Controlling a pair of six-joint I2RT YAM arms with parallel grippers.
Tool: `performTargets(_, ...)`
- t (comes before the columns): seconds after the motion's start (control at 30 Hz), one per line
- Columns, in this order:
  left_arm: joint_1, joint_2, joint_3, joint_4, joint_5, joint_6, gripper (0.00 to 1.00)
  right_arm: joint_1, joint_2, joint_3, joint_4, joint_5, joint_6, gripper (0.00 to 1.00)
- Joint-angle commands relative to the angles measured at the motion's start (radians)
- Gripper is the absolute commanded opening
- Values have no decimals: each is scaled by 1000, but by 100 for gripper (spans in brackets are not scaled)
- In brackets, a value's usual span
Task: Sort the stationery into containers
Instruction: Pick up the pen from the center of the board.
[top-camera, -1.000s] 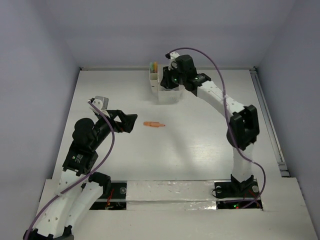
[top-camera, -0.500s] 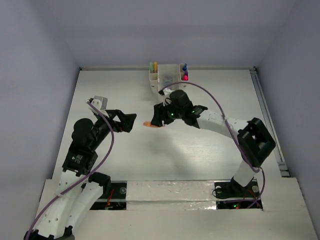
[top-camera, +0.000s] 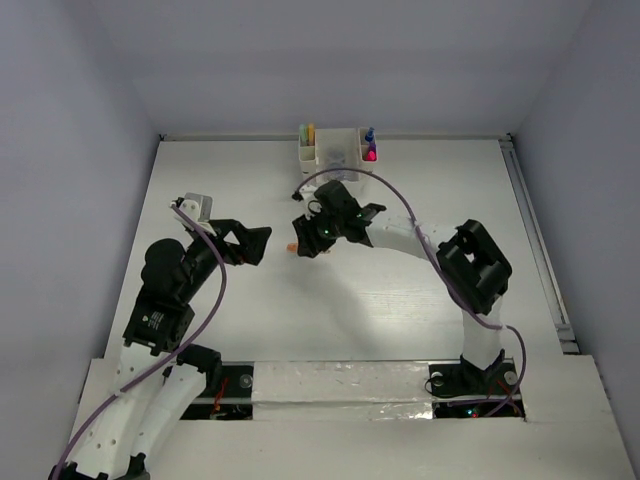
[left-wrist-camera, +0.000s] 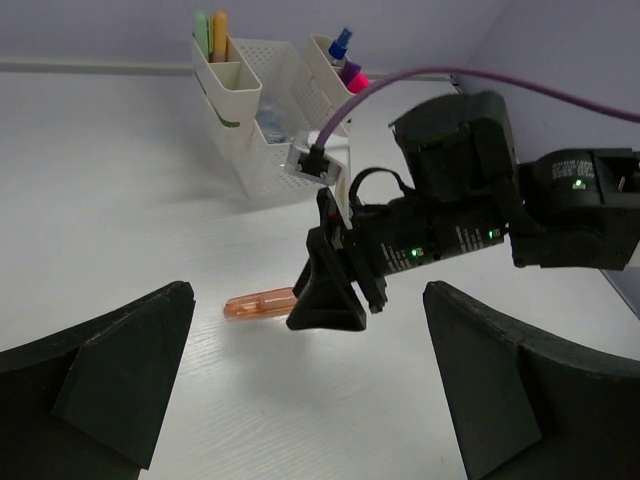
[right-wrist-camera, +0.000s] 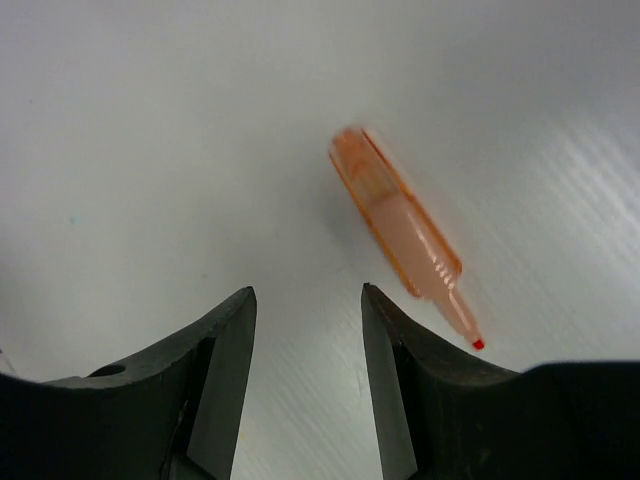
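Observation:
An orange marker (right-wrist-camera: 400, 228) lies flat on the white table; it also shows in the left wrist view (left-wrist-camera: 258, 302) and as a small tip in the top view (top-camera: 291, 247). My right gripper (right-wrist-camera: 308, 292) is open and empty, low over the table, with the marker just beside its right finger, not between the jaws. In the top view the right gripper (top-camera: 312, 243) covers most of the marker. My left gripper (top-camera: 252, 244) is open and empty, left of the marker. The white organizer (top-camera: 338, 158) stands at the back, holding green, yellow, blue and pink items.
The right arm (top-camera: 400, 235) stretches across the table's middle from its base at the front right. The table's left edge meets a grey wall; a rail (top-camera: 535, 240) runs along the right edge.
My right gripper has swung from the organizer at the back down and forward to the orange marker. The left arm has barely moved.

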Motion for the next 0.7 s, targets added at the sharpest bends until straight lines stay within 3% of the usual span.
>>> performTargets(0.0,12,-10,-6,38,-7,-1,99,12,37,183,-120,-33,-268,52)
performTargets(0.23,12,-14,-1,25,-32,1,99,12,224,455,-341,-8,-451,68)
performTargets(0.67,12,-28,1,25,-47,1,99,41,454,721,-554,45,-530,68)
